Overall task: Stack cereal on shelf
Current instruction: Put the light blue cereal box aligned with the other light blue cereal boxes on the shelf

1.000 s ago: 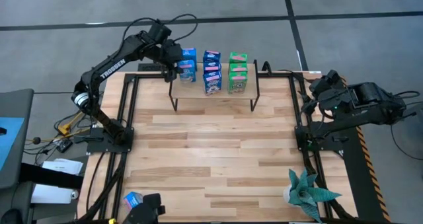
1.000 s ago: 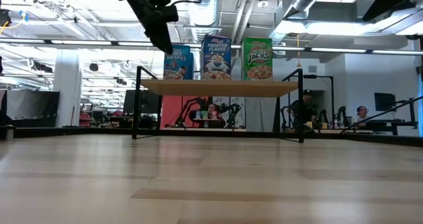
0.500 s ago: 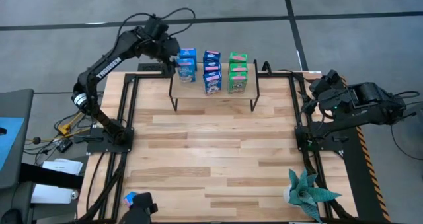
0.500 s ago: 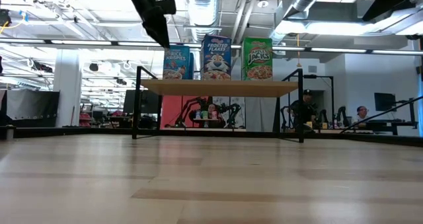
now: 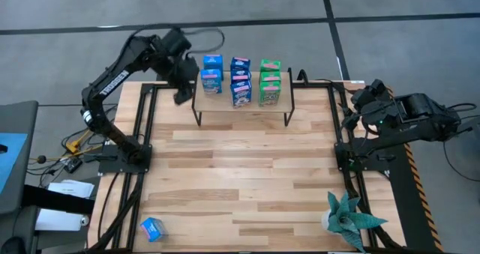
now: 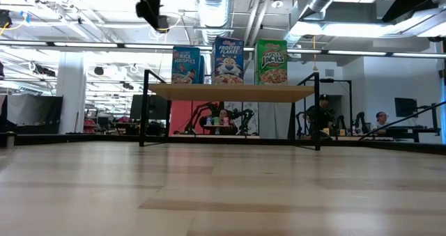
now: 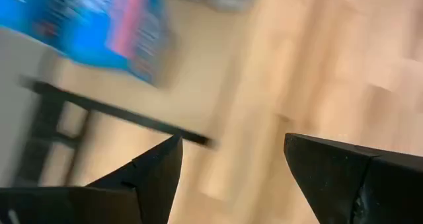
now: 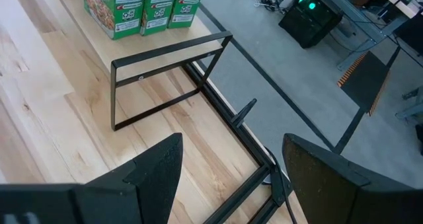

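Three rows of cereal boxes stand upright on the shelf [image 5: 240, 108] at the table's far side: blue ones [image 5: 211, 74] at its left end, blue ones [image 5: 240, 82] in the middle, green ones [image 5: 270, 82] on the right. One more blue box [image 5: 151, 228] lies on the table near the front left corner. My left gripper [image 5: 181, 95] hangs open and empty just off the shelf's left end, high above the board [image 6: 233, 92]. In its wrist view [image 7: 231, 141] a blurred blue box [image 7: 99, 32] shows ahead. My right gripper [image 8: 231, 138] waits open at the table's right edge.
A teal spiky plant [image 5: 346, 218] stands at the near right corner. Black rails [image 5: 142, 127] run along the table's left and right sides. The shelf's black leg frame [image 8: 165, 78] stands on the far part of the wooden top; bare wood lies in front of it.
My left gripper has drawn back from the blue box at the shelf's left end, going up and toward the table's left and near side; the box stays standing on the shelf. A dark shape beside the loose blue box at the front left has gone out of view.
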Available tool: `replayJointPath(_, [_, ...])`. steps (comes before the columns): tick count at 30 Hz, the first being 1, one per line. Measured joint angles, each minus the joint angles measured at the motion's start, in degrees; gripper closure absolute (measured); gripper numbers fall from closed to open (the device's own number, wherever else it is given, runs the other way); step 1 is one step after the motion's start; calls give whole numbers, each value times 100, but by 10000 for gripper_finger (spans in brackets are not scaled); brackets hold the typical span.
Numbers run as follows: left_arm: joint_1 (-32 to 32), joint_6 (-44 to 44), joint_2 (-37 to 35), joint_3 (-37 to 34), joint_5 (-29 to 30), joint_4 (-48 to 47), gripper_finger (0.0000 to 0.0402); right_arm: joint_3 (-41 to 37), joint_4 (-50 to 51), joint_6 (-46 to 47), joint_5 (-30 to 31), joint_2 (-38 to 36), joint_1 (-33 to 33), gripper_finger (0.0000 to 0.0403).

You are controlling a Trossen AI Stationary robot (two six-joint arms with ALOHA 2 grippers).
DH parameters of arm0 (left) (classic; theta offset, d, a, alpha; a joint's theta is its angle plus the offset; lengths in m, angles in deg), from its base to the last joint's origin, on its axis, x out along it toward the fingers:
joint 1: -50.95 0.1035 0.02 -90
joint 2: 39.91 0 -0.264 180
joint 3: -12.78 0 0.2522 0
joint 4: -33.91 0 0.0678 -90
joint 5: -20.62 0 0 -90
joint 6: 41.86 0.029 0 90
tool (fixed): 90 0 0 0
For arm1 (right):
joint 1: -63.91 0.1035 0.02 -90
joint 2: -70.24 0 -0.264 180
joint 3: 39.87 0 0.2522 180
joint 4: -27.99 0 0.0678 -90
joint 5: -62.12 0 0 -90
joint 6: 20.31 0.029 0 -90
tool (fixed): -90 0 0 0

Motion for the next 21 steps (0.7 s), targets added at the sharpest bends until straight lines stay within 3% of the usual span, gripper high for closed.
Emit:
replayJointPath(3, [-718, -815, -180, 30, -299, -537, 148, 0, -1, 0, -2, 0, -1, 117])
replayJointPath(7, [-2010, -2355, -527, -53, -464, -454, 148, 0, -4, 32, -4, 0, -1, 117])
replayJointPath(13, [-4177, -4935, -687, -55, 844, -490, 148, 0, -4, 197, -22, 0, 0, 117])
replayJointPath(21, [-6374, -7759, -476, -114, 1776, -504, 148, 0, -4, 208, -43, 0, 0, 117])
